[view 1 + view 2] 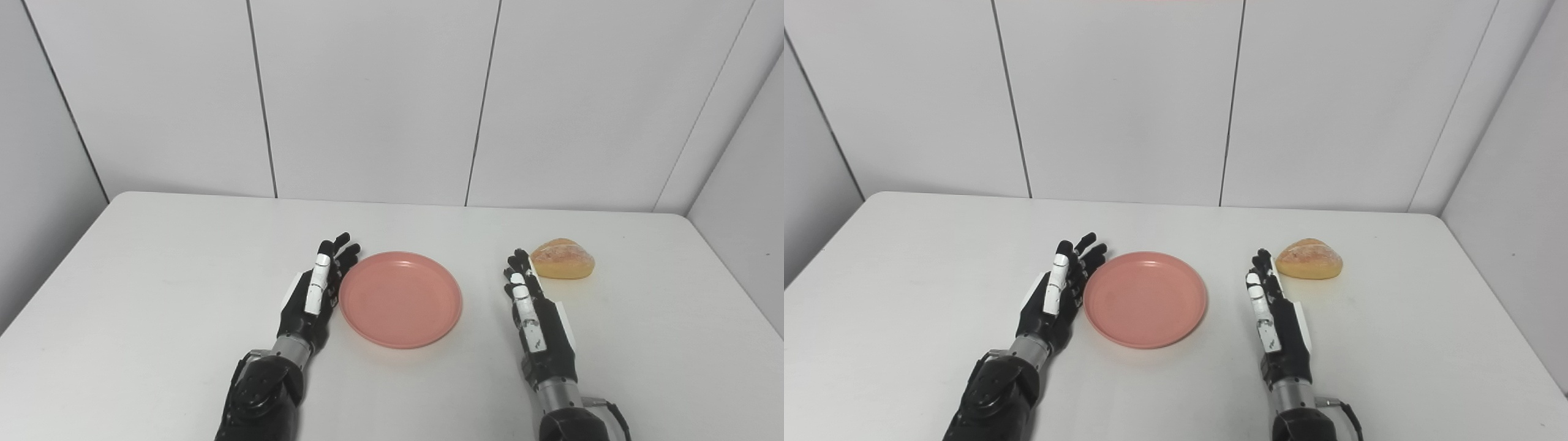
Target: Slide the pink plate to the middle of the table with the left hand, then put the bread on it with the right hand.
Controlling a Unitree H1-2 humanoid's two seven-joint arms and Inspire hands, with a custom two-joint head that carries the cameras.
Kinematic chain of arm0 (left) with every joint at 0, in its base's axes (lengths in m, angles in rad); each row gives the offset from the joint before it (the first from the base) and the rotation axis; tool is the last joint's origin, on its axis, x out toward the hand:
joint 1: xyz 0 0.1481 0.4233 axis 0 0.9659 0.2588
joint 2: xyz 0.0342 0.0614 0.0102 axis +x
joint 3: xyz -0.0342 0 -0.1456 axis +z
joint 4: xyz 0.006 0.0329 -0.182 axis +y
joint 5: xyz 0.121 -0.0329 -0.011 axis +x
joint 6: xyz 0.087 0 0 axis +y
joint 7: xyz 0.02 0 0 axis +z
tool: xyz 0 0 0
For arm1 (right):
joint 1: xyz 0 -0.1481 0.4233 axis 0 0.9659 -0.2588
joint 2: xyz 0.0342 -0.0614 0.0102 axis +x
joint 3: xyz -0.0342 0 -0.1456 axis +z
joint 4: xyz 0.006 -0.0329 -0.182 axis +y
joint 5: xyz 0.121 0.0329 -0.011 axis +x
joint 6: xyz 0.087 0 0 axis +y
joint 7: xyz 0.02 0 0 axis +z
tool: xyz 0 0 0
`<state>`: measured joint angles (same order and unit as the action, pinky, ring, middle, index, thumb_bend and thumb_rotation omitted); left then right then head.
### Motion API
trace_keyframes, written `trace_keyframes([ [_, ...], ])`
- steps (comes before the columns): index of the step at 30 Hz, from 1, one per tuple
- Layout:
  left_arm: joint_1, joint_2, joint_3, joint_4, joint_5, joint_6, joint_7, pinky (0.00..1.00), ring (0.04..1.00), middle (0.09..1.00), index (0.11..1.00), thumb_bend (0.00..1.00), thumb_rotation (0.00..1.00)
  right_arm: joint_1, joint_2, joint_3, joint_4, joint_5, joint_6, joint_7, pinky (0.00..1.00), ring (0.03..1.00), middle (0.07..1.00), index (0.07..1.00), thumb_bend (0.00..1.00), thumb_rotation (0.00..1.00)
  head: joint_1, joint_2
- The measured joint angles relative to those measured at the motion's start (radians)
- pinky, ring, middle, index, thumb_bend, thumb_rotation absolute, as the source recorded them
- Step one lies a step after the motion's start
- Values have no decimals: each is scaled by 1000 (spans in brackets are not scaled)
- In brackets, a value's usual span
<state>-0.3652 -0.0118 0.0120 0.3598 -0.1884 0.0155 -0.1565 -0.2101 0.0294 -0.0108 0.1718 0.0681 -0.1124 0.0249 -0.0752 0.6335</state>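
The pink plate (399, 298) lies flat near the middle of the white table, with nothing on it. My left hand (316, 288) stands on edge against the plate's left rim, fingers straight and apart, holding nothing. A golden bread roll (562, 258) rests on the table to the right of the plate. My right hand (530, 305) is open, fingers extended, its tips just left of the bread and close to it; contact cannot be made out.
The white table (153, 288) ends at a grey panelled wall behind and side walls left and right. Its rounded far corners and right edge (735, 275) are in view.
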Motion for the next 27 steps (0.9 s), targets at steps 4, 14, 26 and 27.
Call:
trace_keyframes([
  [4,2,0,-3,-8,0,11,-4,1000,969,930,927,784,1000,0,0,0,0,-1,0,0,1000,972,968,974,574,876,-2,6],
  [14,16,1,-25,-36,-4,39,-19,1000,984,952,945,764,1000,0,-2,-1,0,2,0,0,1000,980,975,981,571,872,2,9],
  [26,37,5,-50,-66,-8,51,-38,1000,991,956,957,741,1000,0,-2,0,-1,1,0,0,1000,980,974,983,584,885,6,15],
  [27,37,5,-50,-67,-8,52,-39,1000,989,955,956,742,1000,0,-2,0,-1,1,0,0,1000,981,974,983,588,886,6,15],
])
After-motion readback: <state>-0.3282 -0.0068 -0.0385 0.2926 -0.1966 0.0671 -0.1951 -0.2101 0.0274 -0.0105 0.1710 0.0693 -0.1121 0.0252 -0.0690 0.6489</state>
